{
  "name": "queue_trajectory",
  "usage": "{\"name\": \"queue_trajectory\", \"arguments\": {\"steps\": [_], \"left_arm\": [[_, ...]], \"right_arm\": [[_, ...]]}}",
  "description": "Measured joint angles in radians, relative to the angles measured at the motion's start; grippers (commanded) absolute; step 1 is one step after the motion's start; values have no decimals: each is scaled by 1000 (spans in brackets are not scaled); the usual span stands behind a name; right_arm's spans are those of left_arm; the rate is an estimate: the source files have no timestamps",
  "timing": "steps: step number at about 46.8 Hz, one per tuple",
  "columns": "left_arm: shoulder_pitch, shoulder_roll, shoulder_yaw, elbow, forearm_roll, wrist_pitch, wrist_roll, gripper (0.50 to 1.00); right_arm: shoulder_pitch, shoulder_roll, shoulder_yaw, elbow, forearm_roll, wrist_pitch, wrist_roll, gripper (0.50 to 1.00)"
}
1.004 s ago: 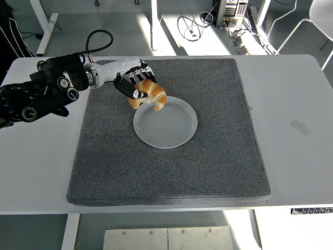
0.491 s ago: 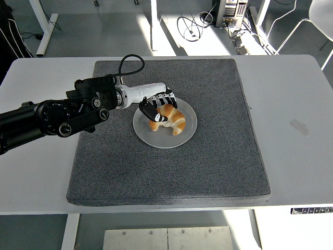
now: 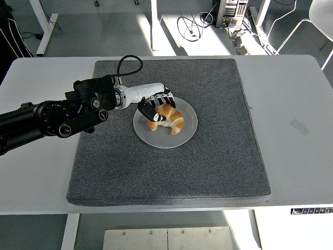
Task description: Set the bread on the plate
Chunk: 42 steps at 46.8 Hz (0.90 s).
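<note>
Bread on the plate
The left hand [image 3: 154, 109] grips the bread [image 3: 169, 119], resting on the white plate [image 3: 187, 134].

left hand [image 3: 154, 110] grips bread [image 3: 169, 119] | over plate [image 3: 188, 133]

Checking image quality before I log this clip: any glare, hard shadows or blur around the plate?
Head view: sharp throughout, no motion blur on the left hand or croissant; sunlight patches fall on the floor beyond the table, none on the mat; the plate shows only soft sheen, with faint shadow under the bread.
</note>
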Motion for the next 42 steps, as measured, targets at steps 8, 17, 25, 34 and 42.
{"name": "queue_trajectory", "arguments": {"steps": [8, 17, 25, 34, 42], "left_arm": [[0, 0, 0, 0, 0, 6, 3, 500], [0, 0, 0, 0, 0, 8, 8, 947], [-4, 2, -9, -1, -18, 8, 15, 977], [-16, 8, -17, -2, -28, 6, 17, 977], [-69, 23, -61, -4, -140, 7, 22, 978]], "right_arm": [[0, 0, 0, 0, 0, 0, 0, 1000], [0, 0, 0, 0, 0, 0, 0, 1000], [0, 0, 0, 0, 0, 0, 0, 1000], [0, 0, 0, 0, 0, 0, 0, 1000], [0, 0, 0, 0, 0, 0, 0, 1000]]}}
